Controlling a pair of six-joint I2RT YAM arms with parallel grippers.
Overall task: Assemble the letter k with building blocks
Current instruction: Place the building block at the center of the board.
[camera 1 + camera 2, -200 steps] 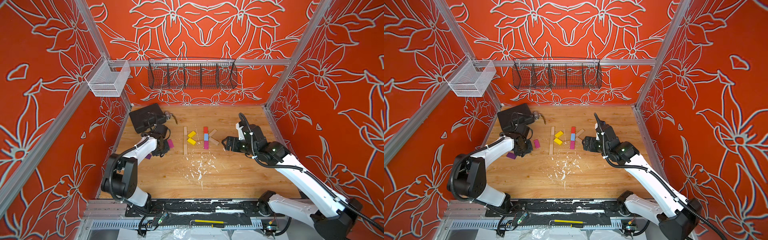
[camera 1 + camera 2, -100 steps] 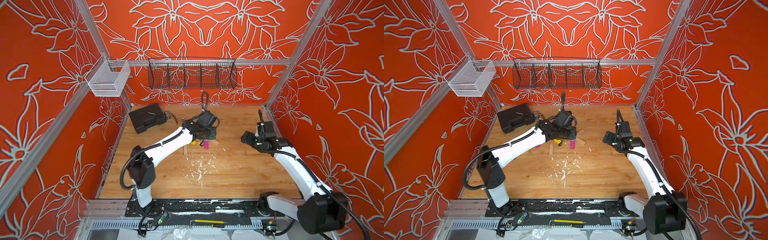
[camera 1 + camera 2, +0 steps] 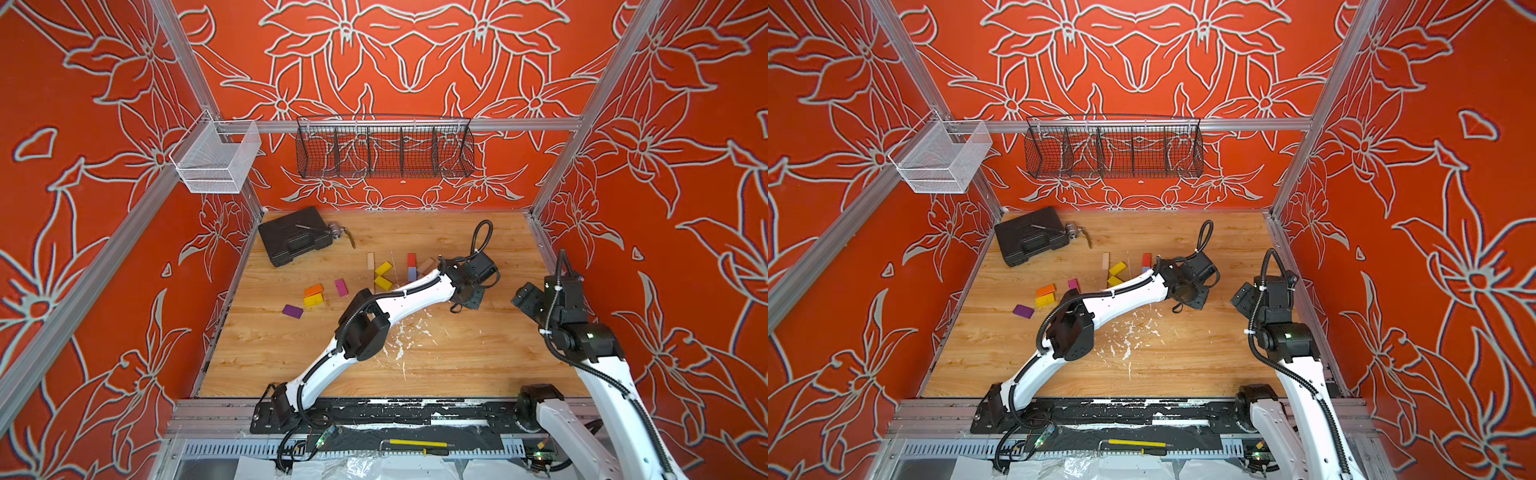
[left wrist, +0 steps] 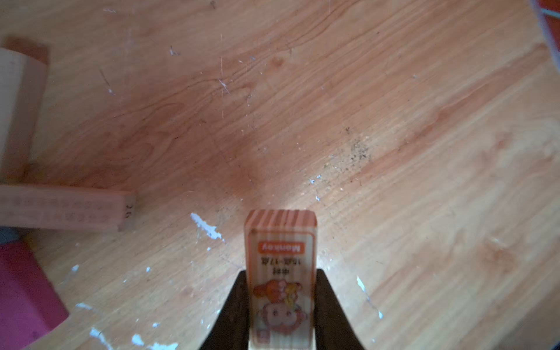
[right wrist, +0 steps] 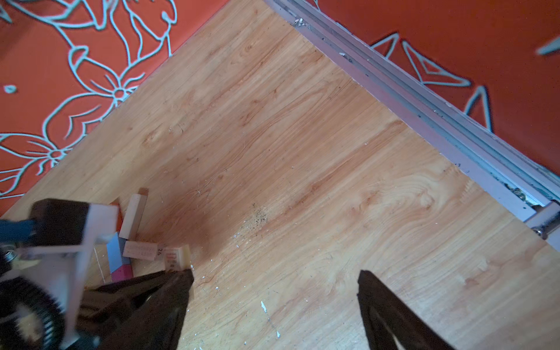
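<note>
Building blocks are lying across the middle of my wooden table [image 3: 478,361], and one is riding in my left gripper [image 4: 281,272]. Nearest my bases, white paint flecks [image 3: 400,353] are dotting the boards. Just past them I am clenching that pale monkey block [image 4: 280,239] between two dark fingers [image 4: 233,306], which are pressing on its long sides. Its free end is pointing at the table, and I cannot tell whether it is touching. My right gripper [image 5: 275,274] is hanging near it toward the right wall, jaws standing wide with only bare boards between them.

Off to the left, a purple block [image 3: 292,311] is lying nearest. Then a yellow block [image 3: 313,299] and an orange block [image 3: 313,289] are touching along their long sides, and a magenta block [image 3: 341,287] is sitting a little farther on.

Beyond my held piece, in the right wrist view, a short pale bar [image 5: 141,251] is lying flat with one end just beside it and the other at a blue block [image 5: 114,254]. A second magenta block [image 5: 121,274] is meeting that blue one end to end, and an angled pale bar [image 5: 135,216] is slanting away farther back. In a top view a red block [image 3: 411,259] is capping the column, with two more yellow blocks [image 3: 383,268] and a long pale bar [image 3: 370,261] lying to its left.

Farthest off, a black case [image 3: 293,241] is sitting in the back left corner and a wire basket [image 3: 384,147] is hanging on the back wall.
</note>
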